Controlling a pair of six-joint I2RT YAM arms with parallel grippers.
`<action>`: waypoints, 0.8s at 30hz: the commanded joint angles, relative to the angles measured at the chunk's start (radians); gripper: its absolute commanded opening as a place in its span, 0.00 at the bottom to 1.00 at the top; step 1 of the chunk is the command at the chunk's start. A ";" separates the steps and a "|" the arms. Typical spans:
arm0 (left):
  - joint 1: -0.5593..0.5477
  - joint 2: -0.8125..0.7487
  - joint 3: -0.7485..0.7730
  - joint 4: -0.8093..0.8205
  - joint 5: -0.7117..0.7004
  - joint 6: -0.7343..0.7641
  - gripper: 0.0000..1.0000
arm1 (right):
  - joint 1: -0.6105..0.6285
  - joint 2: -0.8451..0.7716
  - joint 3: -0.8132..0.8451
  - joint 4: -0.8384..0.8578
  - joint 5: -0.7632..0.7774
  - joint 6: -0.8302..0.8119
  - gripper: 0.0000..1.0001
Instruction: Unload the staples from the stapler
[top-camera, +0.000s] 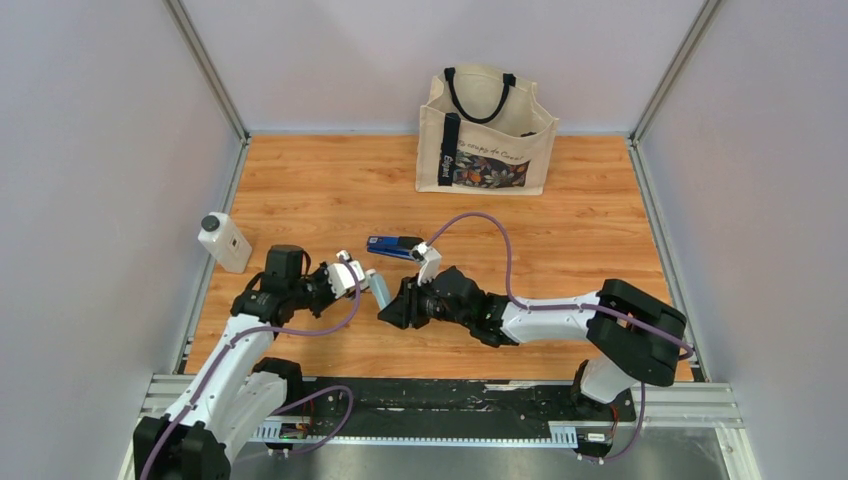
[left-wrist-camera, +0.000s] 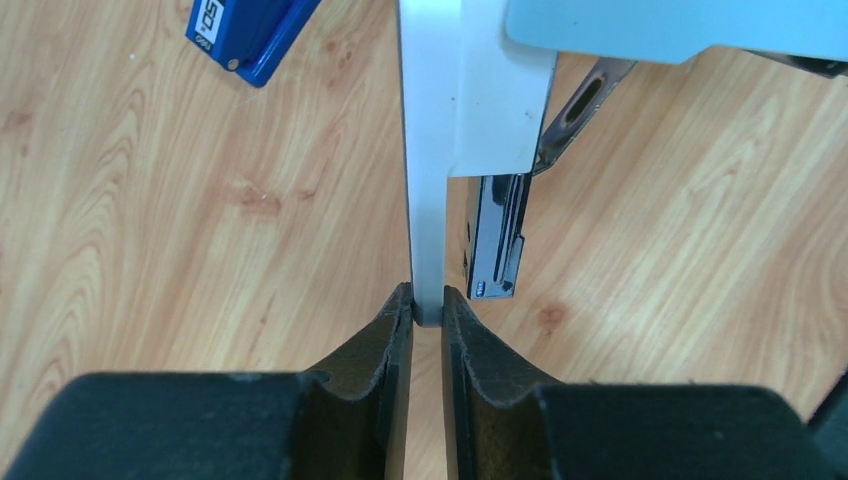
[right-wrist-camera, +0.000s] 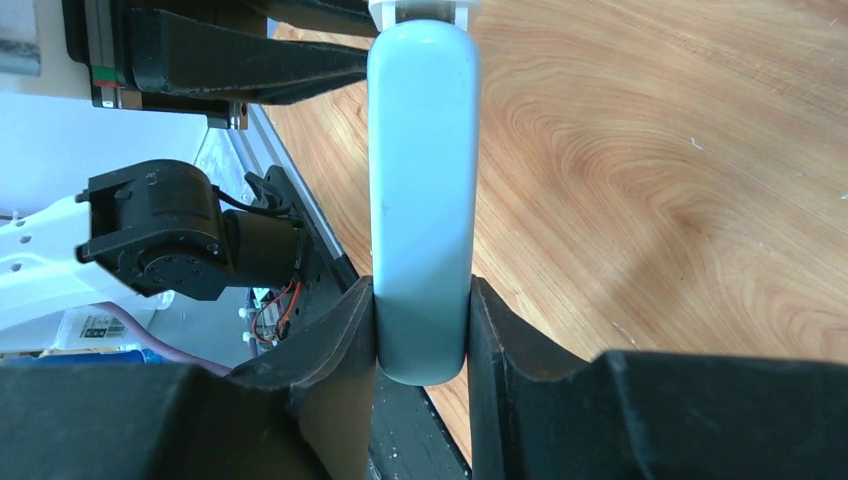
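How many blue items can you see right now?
2: dark blue stapler lying on the table; pale grey-blue elongated object clamped between left gripper and right gripper. The tote bag could hide more.

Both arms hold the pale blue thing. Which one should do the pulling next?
Left, likely: the left gripper pinches just the thin grey plate, free to tug, while the right gripper clamps the pale blue body, steadying it.

Pale lilac-grey walls (top-camera: 90, 150) close in a warm wood-grain tabletop (top-camera: 600, 230) on three sides, with metal posts (top-camera: 205, 65) in the back corners. The light is even and soft.
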 joint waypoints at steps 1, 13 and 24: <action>-0.012 -0.008 -0.004 0.087 -0.066 0.072 0.03 | 0.006 0.034 -0.008 0.033 -0.037 -0.044 0.00; -0.067 -0.014 -0.055 0.211 -0.249 0.112 0.00 | 0.006 0.010 0.005 0.006 -0.028 -0.086 0.00; -0.104 -0.025 0.121 -0.152 0.088 -0.024 0.33 | 0.005 -0.004 0.147 -0.170 0.087 -0.135 0.00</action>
